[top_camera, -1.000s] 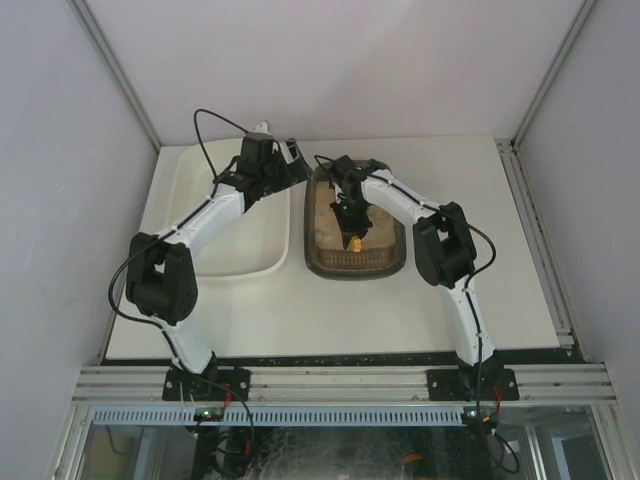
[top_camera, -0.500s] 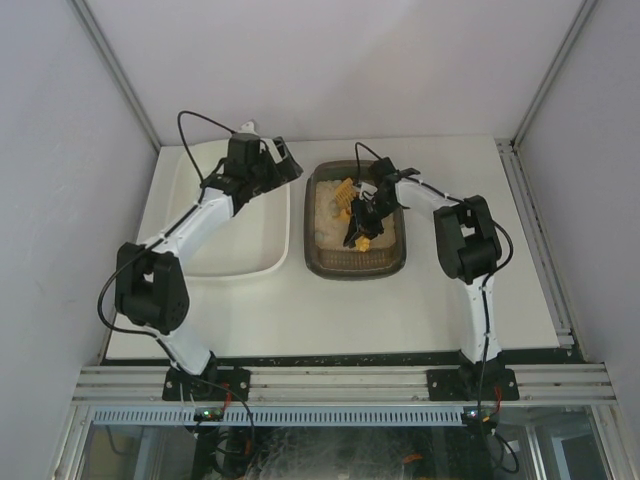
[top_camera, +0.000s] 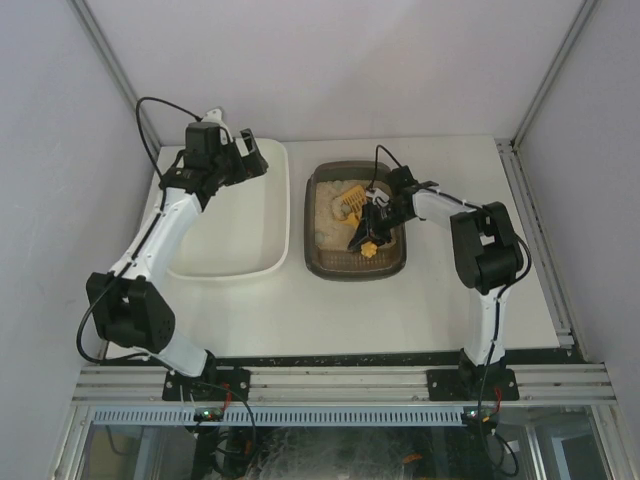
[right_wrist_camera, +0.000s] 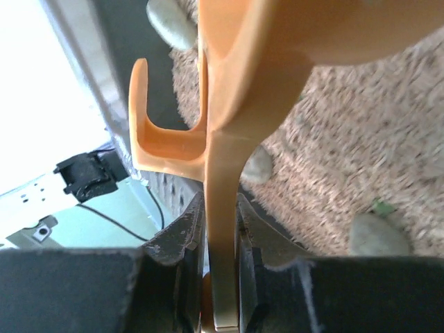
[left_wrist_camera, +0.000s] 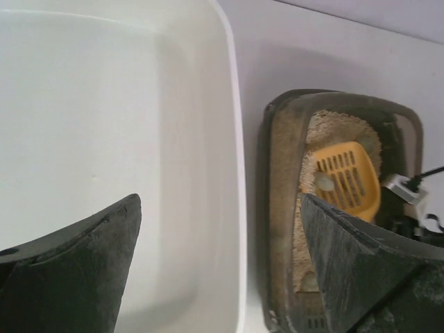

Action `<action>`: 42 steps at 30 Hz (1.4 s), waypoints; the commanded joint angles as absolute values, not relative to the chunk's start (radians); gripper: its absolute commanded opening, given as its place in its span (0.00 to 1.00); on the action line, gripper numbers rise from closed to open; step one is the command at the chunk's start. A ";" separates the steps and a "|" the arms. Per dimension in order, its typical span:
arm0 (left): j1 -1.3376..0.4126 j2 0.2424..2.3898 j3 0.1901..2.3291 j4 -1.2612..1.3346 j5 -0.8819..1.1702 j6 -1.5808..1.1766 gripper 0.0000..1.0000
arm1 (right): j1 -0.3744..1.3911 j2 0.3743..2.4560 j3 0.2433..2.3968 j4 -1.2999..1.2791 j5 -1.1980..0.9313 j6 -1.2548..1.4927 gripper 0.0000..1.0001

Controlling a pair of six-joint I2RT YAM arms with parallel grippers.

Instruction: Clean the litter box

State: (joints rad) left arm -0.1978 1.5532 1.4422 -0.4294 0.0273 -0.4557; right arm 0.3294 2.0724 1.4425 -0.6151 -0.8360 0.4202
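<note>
Left arm has swung wide to its own side since a second ago, and the right elbow has pushed outward while its wrist stays low over the litter. Closest to the bases is bare white table point(top_camera: 350, 320). Next up is the litter box point(top_camera: 355, 268), a dark tray on the right half of the table, just beside the white tub point(top_camera: 225, 270), with a thin strip of table between them. Right gripper point(right_wrist_camera: 218, 239) is down inside the box, jaws pressed tight on the flat handle of the orange scoop point(left_wrist_camera: 347, 177), pinching it from both sides. The scoop's slotted head is held toward the far end of the tray, above the beige litter. A small grey lump point(left_wrist_camera: 323, 182) rests on it, possibly a clump, hard to say at this size. Other grey lumps point(right_wrist_camera: 378, 236) sit on the litter near the handle. Farthest back, left gripper point(left_wrist_camera: 220, 199) hangs above the tub's far end, jaws spread wide, nothing between them.
</note>
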 commanded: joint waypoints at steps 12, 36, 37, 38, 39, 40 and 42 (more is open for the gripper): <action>-0.194 1.423 1.684 -0.760 -0.165 -0.119 1.00 | 0.303 1.846 1.119 -0.136 -1.047 0.639 0.00; -0.186 1.284 1.575 -0.830 -0.194 0.056 1.00 | 0.259 1.659 0.717 0.773 -1.045 1.040 0.00; -0.184 1.281 1.566 -0.839 -0.162 0.057 1.00 | 0.262 1.670 0.687 0.864 -1.040 1.081 0.00; -0.181 1.278 1.560 -0.848 -0.133 0.060 1.00 | 0.269 1.684 0.663 0.958 -1.041 1.129 0.00; -0.179 1.276 1.558 -0.860 -0.110 0.062 1.00 | 0.275 1.710 0.645 1.047 -1.042 1.194 0.00; -0.178 1.273 1.561 -0.869 -0.097 0.061 1.00 | 0.281 1.731 0.624 1.141 -1.035 1.240 0.00; -0.179 1.261 1.566 -0.883 -0.095 0.053 1.00 | 0.286 1.770 0.579 1.346 -1.004 1.338 0.00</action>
